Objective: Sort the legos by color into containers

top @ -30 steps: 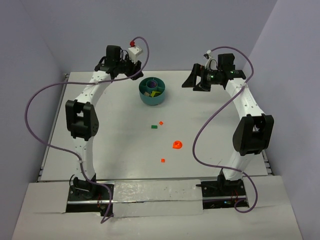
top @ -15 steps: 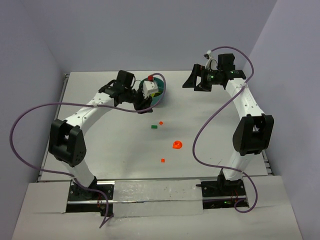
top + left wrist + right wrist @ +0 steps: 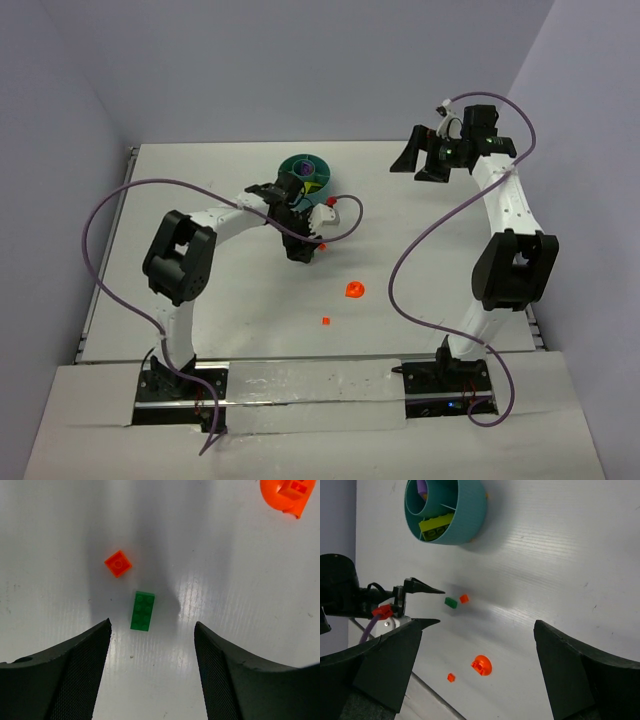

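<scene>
My left gripper (image 3: pixel 302 247) points down at a slant at the table, just in front of the teal bowl (image 3: pixel 325 175). In the left wrist view it (image 3: pixel 152 625) is open, and a dark green lego (image 3: pixel 142 610) lies flat just beyond its fingertips, nearer the left one. A small orange lego (image 3: pixel 118 563) lies a little farther on, and an orange dome piece (image 3: pixel 290 495) sits at the top right. My right gripper (image 3: pixel 425 160) hangs open and empty at the back right. Its view shows the bowl (image 3: pixel 470 515) holding a lime brick (image 3: pixel 436 524) and a purple piece (image 3: pixel 421 486).
The orange dome (image 3: pixel 354 290) and another tiny orange lego (image 3: pixel 325 321) lie on the white table nearer the arm bases. The left arm's purple cable loops over the table's left side. Grey walls close in the back and both sides.
The left arm swung from above the bowl down to the table in front of it. Its jaws have spread wider. The right arm shifted slightly to the right.
</scene>
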Controlling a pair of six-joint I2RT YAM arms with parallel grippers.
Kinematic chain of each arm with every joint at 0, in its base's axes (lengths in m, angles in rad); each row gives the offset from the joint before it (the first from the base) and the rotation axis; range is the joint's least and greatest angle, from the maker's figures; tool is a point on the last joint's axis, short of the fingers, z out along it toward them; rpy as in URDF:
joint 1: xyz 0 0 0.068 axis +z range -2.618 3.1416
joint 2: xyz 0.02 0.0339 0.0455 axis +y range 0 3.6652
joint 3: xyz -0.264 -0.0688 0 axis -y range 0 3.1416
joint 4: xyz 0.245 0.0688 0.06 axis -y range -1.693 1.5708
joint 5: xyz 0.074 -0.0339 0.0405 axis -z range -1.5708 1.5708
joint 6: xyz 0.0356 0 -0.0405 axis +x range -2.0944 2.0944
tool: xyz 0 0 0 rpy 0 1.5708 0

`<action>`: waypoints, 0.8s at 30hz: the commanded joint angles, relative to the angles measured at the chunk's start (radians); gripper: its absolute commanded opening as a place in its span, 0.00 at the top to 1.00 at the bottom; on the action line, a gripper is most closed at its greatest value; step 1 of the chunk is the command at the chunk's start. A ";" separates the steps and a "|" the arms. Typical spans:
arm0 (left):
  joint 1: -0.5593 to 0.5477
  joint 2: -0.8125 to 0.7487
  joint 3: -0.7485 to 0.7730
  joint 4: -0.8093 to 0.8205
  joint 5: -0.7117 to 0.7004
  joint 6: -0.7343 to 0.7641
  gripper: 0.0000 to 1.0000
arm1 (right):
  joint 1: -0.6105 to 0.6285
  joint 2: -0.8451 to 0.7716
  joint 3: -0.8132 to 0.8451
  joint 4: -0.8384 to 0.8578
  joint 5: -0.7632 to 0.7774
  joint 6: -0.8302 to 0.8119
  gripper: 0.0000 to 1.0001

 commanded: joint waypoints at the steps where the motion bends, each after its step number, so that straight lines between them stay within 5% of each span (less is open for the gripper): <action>1: -0.006 0.042 0.063 0.017 -0.044 0.039 0.25 | -0.007 -0.029 0.023 -0.020 -0.033 -0.022 0.00; 14: -0.042 0.077 0.025 0.086 -0.101 0.079 0.36 | -0.005 -0.012 0.032 -0.020 -0.058 -0.016 0.00; 24: -0.080 0.033 -0.061 0.113 -0.102 0.112 0.67 | -0.005 -0.007 0.034 -0.020 -0.065 -0.009 0.00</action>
